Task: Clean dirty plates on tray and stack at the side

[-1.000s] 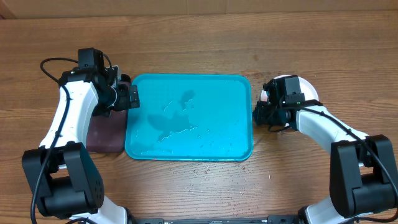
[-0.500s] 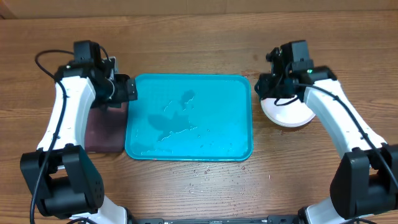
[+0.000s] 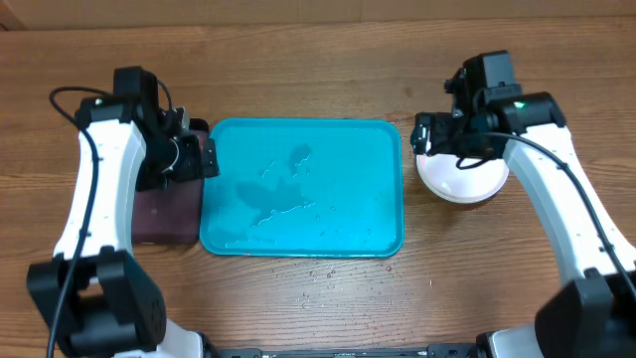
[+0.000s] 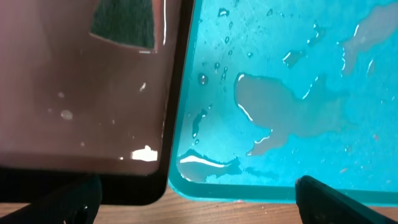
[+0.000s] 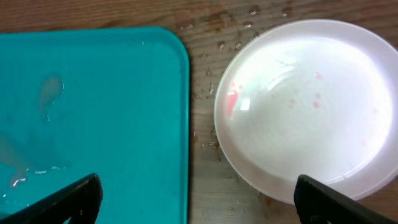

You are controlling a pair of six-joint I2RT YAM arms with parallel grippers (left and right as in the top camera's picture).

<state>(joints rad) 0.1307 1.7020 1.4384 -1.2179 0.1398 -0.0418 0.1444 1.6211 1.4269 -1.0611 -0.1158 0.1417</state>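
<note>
Wooden bench (image 3: 318,60) carries everything here, and it is spotted with water around the near and right edges of the tray (image 3: 298,189). The tray lies at the centre with nothing on it but shallow puddles. Touching its left rim is the black tray (image 3: 164,214), pinkish inside. Just right of the tray, on the bare bench, sits the white plate (image 3: 462,181); I cannot tell whether the other plates lie under it. Faint red smears (image 5: 231,99) show on its face, so it looks short of clean. A green sponge (image 4: 122,22) lies at the far end of the black tray. The left gripper (image 4: 196,186) hangs over the seam between the two trays, spread wide and empty. The right gripper (image 5: 198,186) hovers above the plate's left edge, equally wide apart and holding nothing. The main risk is the plate passing as finished with red on it. A wet rim may also slip from a pinch, and a finger coming down on the rim could tip the plate.
</note>
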